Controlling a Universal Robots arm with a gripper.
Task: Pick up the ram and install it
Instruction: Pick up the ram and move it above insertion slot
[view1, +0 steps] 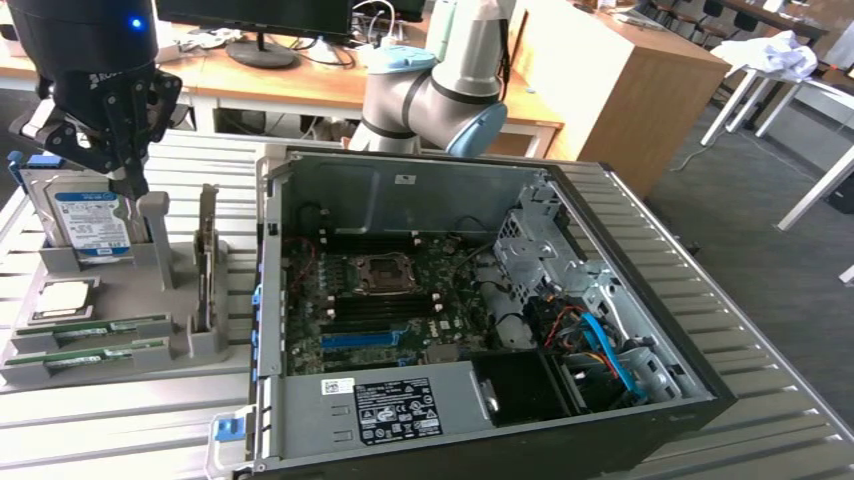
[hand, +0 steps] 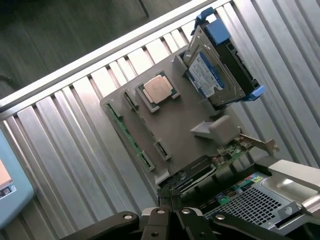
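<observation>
The ram (view1: 102, 327) is a thin green stick standing on edge in the front slots of a grey holder (view1: 120, 372), on the exterior view's left. A second green stick (view1: 88, 356) sits just in front of it. From the wrist, the ram (hand: 124, 131) runs along the holder's outer edge. My black gripper (view1: 135, 186) hangs above the holder's back part, next to the hard drive (view1: 91, 222), well above the ram. Its fingers are shut with nothing between them. In the wrist view the gripper (hand: 171, 202) points down beside the holder (hand: 182, 127).
The holder also carries a square silver processor (hand: 158, 89) and an upright expansion card (view1: 207, 262). An open computer case (view1: 667, 330) with its motherboard (view1: 387, 300) fills the middle of the slatted metal table (view1: 761, 380). The grey arm (view1: 441, 95) rises behind the case.
</observation>
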